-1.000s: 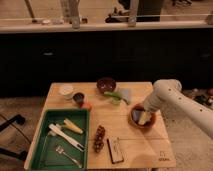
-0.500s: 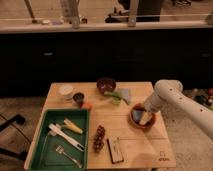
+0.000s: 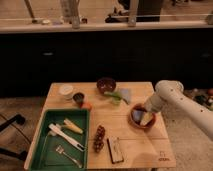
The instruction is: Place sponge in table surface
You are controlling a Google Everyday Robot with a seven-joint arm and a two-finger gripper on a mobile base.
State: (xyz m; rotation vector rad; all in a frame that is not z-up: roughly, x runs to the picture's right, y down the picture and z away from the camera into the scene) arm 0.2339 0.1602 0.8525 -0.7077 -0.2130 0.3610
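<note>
Since there's only the one camera view to go on, here's what I get from it. The white arm (image 3: 185, 102) comes in from the right edge of the frame and bends down, so the gripper (image 3: 143, 113) sits right in the orange bowl (image 3: 136, 125), a bit right of centre on the table surface (image 3: 127, 142). There's a blue patch inside the bowl under the wrist that I take to be the sponge (image 3: 138, 112), with something pale beside it that I can't identify. Whether the gripper is wide, narrow or already clamped on the sponge, I honestly can't tell.

My read is that the step in hand is getting the sponge out of the bowl, and the placing isn't done yet. To do it well I'd want a firm squeeze on the soft block, then a straight lift clear of the rim so the bowl doesn't get dragged or tipped.

For the set-down, the bare slats just below the bowl, lower right of the frame above the little logo (image 3: 163, 157), look safest. Further left it's crowded:
- dark block with pale top (image 3: 116, 149) at lower centre
- green tray (image 3: 42, 142) at lower left
- grey-blue cloth (image 3: 125, 94) and dark bowl (image 3: 106, 85) above

I'd put it down low and flat rather than dropping it, since I'd expect a sponge to bounce.
</note>
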